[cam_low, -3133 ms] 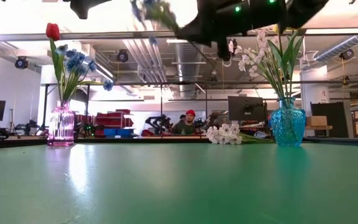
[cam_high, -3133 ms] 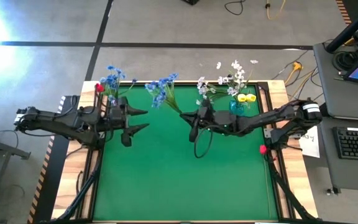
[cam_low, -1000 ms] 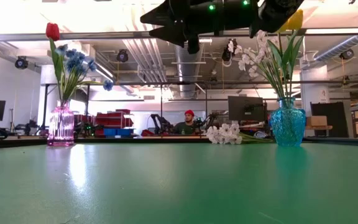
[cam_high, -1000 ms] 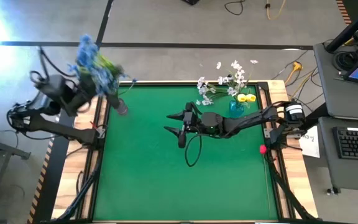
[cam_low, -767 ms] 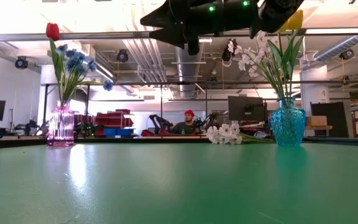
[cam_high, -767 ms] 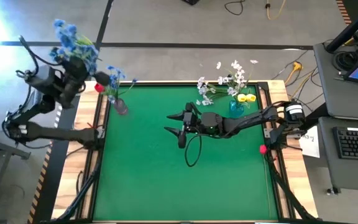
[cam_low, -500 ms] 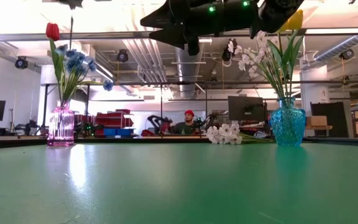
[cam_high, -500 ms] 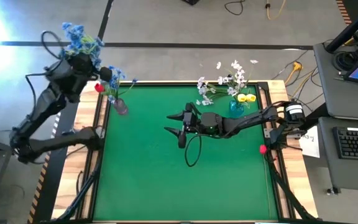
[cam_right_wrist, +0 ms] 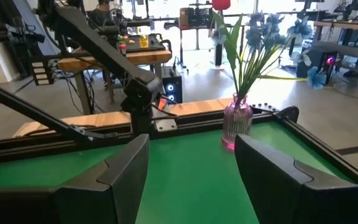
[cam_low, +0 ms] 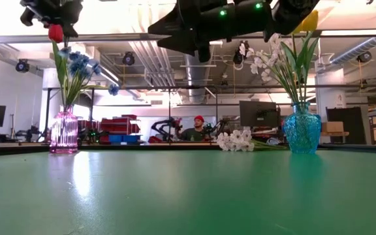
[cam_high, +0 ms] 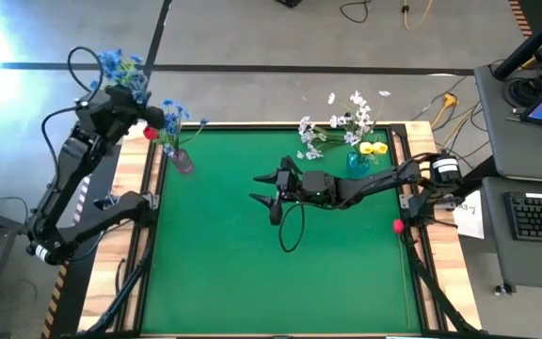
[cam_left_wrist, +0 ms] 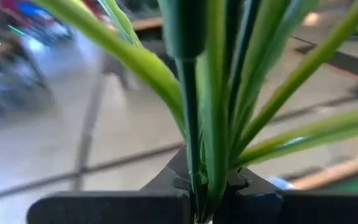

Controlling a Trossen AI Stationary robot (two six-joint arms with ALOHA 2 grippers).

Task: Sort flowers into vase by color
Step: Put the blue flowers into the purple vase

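My left gripper (cam_high: 132, 94) is raised over the table's far-left corner, shut on a blue flower (cam_high: 120, 68) with green leaves (cam_left_wrist: 229, 93). In the low view it (cam_low: 51, 12) hangs just above the pink vase (cam_low: 64, 130). That vase stands on the table and has a red tulip (cam_low: 55, 32) and blue flowers (cam_low: 80, 65) standing in it. My right gripper (cam_high: 263, 188) hovers open over the table's middle, with nothing between its fingers (cam_right_wrist: 123, 180). A blue vase (cam_low: 302, 130) at the far right has white blossoms (cam_low: 266, 55) and a yellow tulip (cam_high: 374, 148) in it. My left gripper pinches the blue flower's thin green stem (cam_left_wrist: 191, 168), together with the bases of its leaves, between its two fingers. The flower is lifted clear of the table and the vase. Its blue head (cam_high: 120, 68) lies out beyond the table's far edge.
A spray of white blossoms (cam_low: 237, 140) lies on the table beside the blue vase. A small red thing (cam_high: 398, 226) sits at the table's right rim. The green mat (cam_high: 280, 273) is bare toward the near edge. A person (cam_low: 198, 130) sits in the room behind.
My left arm has swung the blue flower about over the far-left corner, and its gripper has come down into the low view right above the pink vase. The flower has stayed pinched and clear of everything.
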